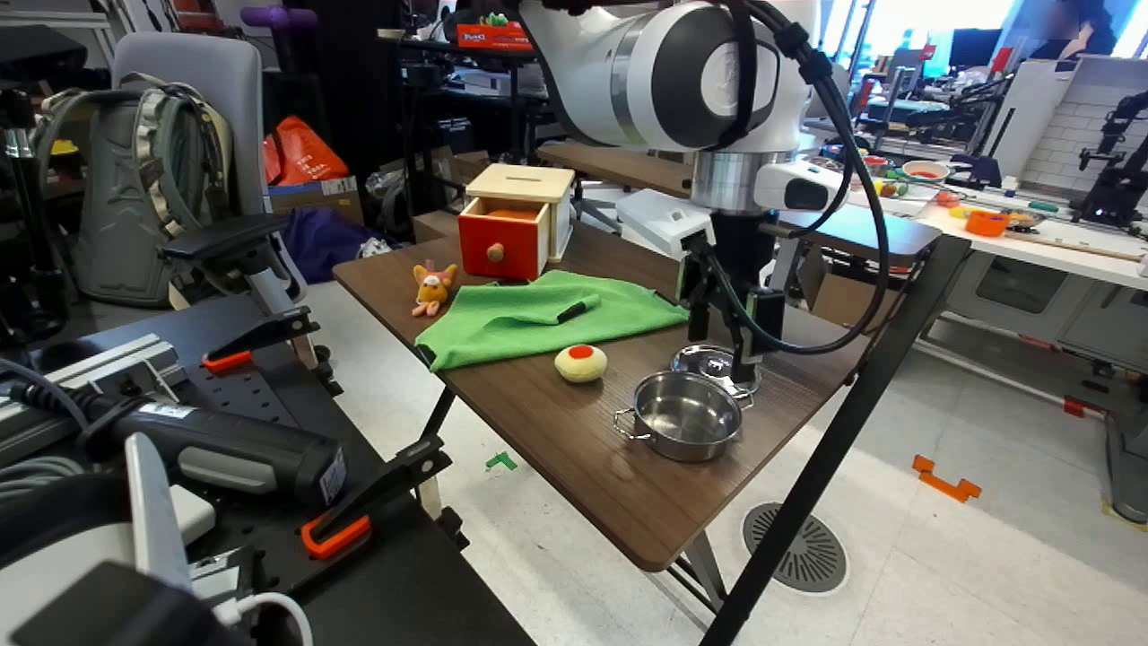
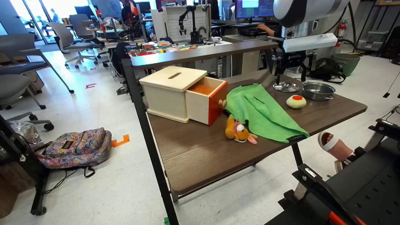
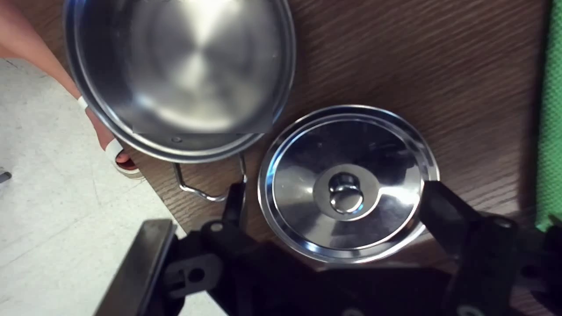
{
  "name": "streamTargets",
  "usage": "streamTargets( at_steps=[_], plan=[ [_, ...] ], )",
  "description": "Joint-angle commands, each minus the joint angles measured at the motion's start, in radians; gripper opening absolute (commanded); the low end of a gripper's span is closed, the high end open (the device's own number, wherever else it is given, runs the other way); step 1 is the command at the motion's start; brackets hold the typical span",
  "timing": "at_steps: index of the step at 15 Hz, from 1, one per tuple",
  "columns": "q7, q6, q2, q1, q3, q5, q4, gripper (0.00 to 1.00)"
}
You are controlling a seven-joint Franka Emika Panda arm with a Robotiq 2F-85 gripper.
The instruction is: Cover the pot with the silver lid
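The pot [image 1: 691, 440] is open, shiny silver with wire handles, and stands upright near the table end. It also shows in an exterior view [image 2: 318, 91] and at the top of the wrist view [image 3: 197, 66]. The silver lid [image 1: 702, 362] lies flat, knob up, on the table beside the pot; it also shows in an exterior view [image 2: 286, 87] and in the wrist view [image 3: 303, 206]. My gripper [image 3: 334, 188] is wide open above the lid, with a finger on each side of the knob. Its left finger in the wrist view overlaps the pot's handle. The gripper [image 1: 720, 354] holds nothing.
A yellow toy with a red spot [image 1: 581, 363] sits near the pot. A green cloth [image 1: 538, 314] lies mid-table. A wooden box with an open red-front drawer [image 2: 175, 93] and an orange plush toy [image 2: 239, 131] stand farther off. The table edge is close to the pot.
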Motion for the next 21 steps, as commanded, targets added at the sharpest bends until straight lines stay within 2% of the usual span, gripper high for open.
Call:
streamTargets(
  at_steps=[1, 3, 7, 12, 13, 14, 21],
  plan=[
    [-0.016, -0.039, 0.038, -0.024, 0.019, 0.018, 0.073, 0.74],
    [-0.016, -0.044, 0.051, -0.026, 0.021, 0.017, 0.089, 0.71],
    [-0.020, -0.061, 0.076, -0.025, 0.024, 0.014, 0.116, 0.39],
    [-0.033, -0.074, 0.067, -0.031, 0.035, 0.018, 0.124, 0.04],
    [-0.040, -0.069, 0.058, -0.035, 0.039, 0.020, 0.115, 0.01],
    [-0.047, -0.062, 0.048, -0.039, 0.042, 0.023, 0.104, 0.06],
    [-0.105, 0.022, -0.080, -0.062, 0.060, 0.034, -0.049, 0.06]
  ],
)
